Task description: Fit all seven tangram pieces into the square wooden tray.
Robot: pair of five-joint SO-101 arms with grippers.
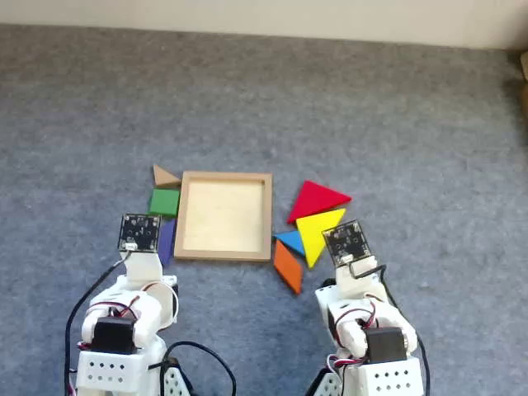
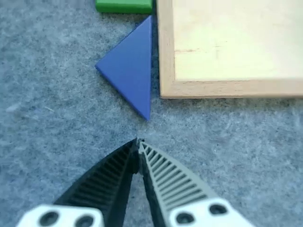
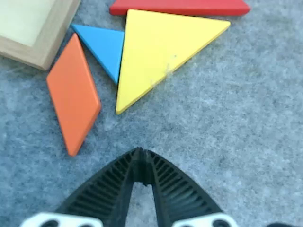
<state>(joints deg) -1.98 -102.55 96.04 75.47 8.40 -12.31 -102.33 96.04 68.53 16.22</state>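
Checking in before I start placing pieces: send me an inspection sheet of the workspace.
Surface: grey carpet, lying flat.
Job's things: square wooden tray, no piece in it. Tan triangle, green square and dark blue triangle on the left arm's side. Red triangle, yellow triangle, light blue triangle and orange parallelogram on the right arm's side.
Clutter: nothing seen.
Grippers: left gripper shut, holding nothing, near the dark blue triangle. Right gripper shut, holding nothing, near the yellow triangle.
Cables: black cables at the arm bases, off the pieces.
Surroundings: pale strip beyond the carpet.
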